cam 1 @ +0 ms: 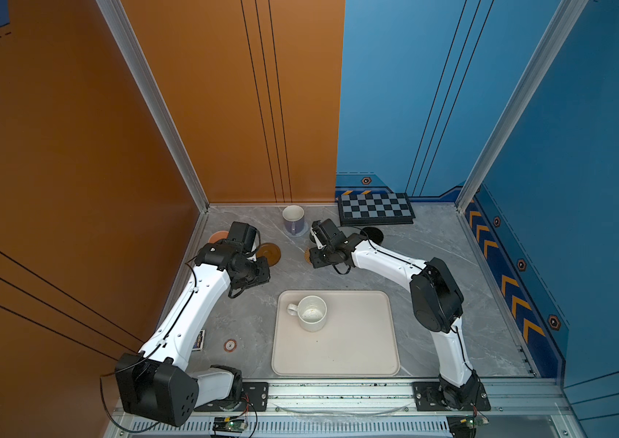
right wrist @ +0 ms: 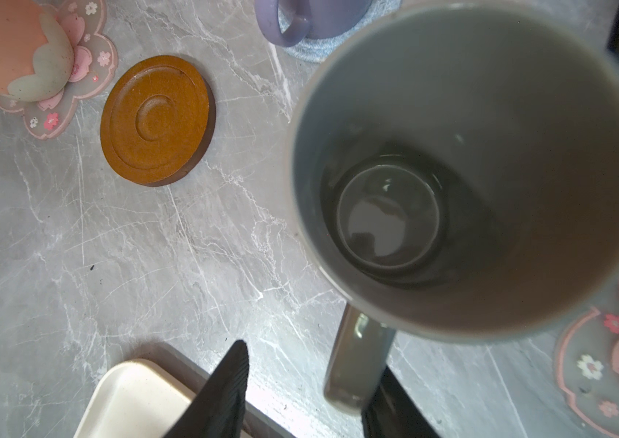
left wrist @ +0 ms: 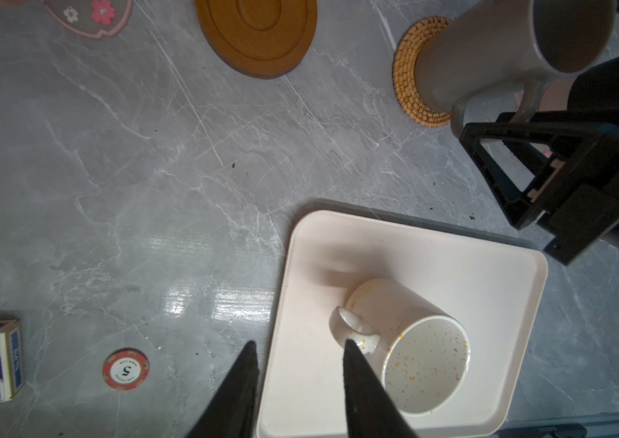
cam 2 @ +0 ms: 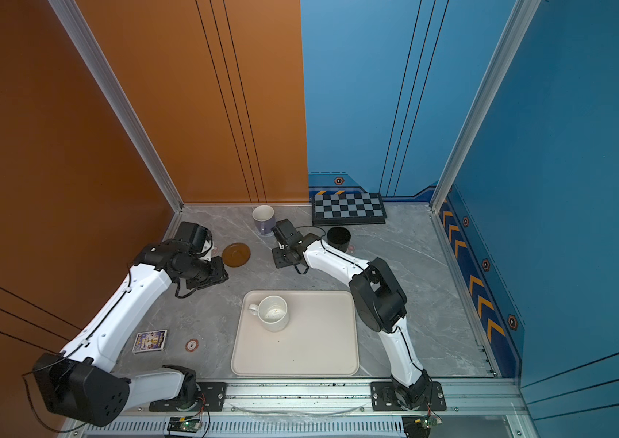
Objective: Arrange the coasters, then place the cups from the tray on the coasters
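Grey ceramic mug: upright on tan woven rattan coaster. Right gripper: fingers apart, handle loose between them. Best backed off straight, without snagging. Left gripper: narrowly parted, empty, beside 1 speckled white mug on cream rounded tray.

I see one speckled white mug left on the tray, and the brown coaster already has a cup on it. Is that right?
Not quite. The brown coaster is bare, with no cup on it; the right wrist view shows this clearly. One speckled white mug is indeed left on the tray.
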Available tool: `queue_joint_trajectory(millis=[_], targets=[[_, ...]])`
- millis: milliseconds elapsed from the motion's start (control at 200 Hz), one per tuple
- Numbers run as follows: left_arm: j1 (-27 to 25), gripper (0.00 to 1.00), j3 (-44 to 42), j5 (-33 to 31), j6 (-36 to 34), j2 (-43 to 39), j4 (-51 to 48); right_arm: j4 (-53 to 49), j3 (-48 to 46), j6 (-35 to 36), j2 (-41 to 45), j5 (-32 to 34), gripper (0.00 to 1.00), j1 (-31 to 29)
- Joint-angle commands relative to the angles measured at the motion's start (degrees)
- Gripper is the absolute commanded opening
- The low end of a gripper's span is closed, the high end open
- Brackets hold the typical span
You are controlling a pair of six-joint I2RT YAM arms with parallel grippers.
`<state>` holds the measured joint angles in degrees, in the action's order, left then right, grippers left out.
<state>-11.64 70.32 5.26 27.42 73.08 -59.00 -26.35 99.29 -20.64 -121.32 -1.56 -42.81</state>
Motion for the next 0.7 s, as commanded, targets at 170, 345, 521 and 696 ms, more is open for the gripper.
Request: queue_joint_trajectory(millis=[170,345,521,696], targets=[[0.20,0.38,-1.93,0.81,-1.98,-1.27,-1.94,-1.24,-0.72,-0.67,4.49,0.69,0.49,0.11],[-0.48,0.39,-1.95,-2.06,-5.69,-1.71,-5.09,-3.03,-6.22,1.11,13.03,4.61,0.50,0.62],[-1.39,0.39,-2.28,-6.16,-6.42,-2.30,-8.23,-5.11,-13.81,2.35,23.95,9.23,0.51,2.10],[-7.22,0.40,-2.82,-6.74,-9.81,-5.05,-8.19,-8.37,-22.16,3.10,35.73,12.32,0.53,4.41]])
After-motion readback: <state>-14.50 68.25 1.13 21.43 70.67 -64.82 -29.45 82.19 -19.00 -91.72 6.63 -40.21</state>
